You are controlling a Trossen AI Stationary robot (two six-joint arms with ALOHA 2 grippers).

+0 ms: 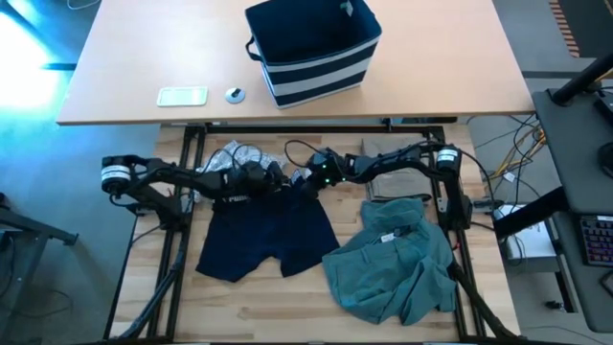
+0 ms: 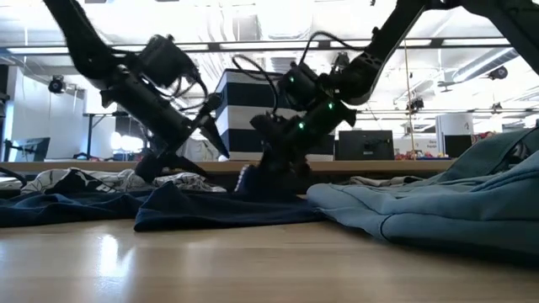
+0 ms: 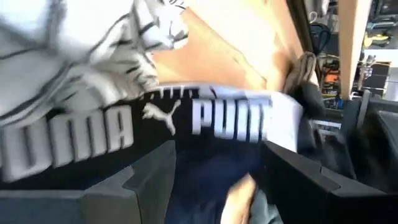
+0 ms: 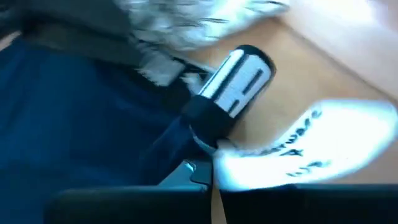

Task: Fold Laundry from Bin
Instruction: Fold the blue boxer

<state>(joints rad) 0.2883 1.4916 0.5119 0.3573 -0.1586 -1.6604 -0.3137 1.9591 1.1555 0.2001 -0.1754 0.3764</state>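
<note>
The dark navy shorts (image 1: 263, 235) lie flat on the near table, their waistband with white print (image 3: 186, 118) at the far side. A grey-white patterned garment (image 1: 230, 158) lies just beyond the waistband, and a teal-green garment (image 1: 393, 264) lies crumpled at the right. The striped navy bin (image 1: 311, 48) stands on the far table. My left gripper (image 1: 273, 177) is open, its fingers (image 3: 149, 180) on either side of navy cloth by the waistband; whether they touch it, I cannot tell. My right gripper (image 1: 305, 182) is shut on the waistband's right part. My right gripper pinches the shorts' waistband between its two fingers, beside a white inner label (image 4: 249, 165). The fingers slant down from the table's right and far side. A small peak of cloth (image 2: 248, 181) rises to the fingers, and the shorts' other parts lie on the table.
A tan-grey garment (image 1: 383, 177) lies under the right arm at the far right. A small white tray (image 1: 182, 96) and a round thing (image 1: 235, 94) sit on the far table left of the bin. Bare wood shows along the near edge (image 2: 253, 261).
</note>
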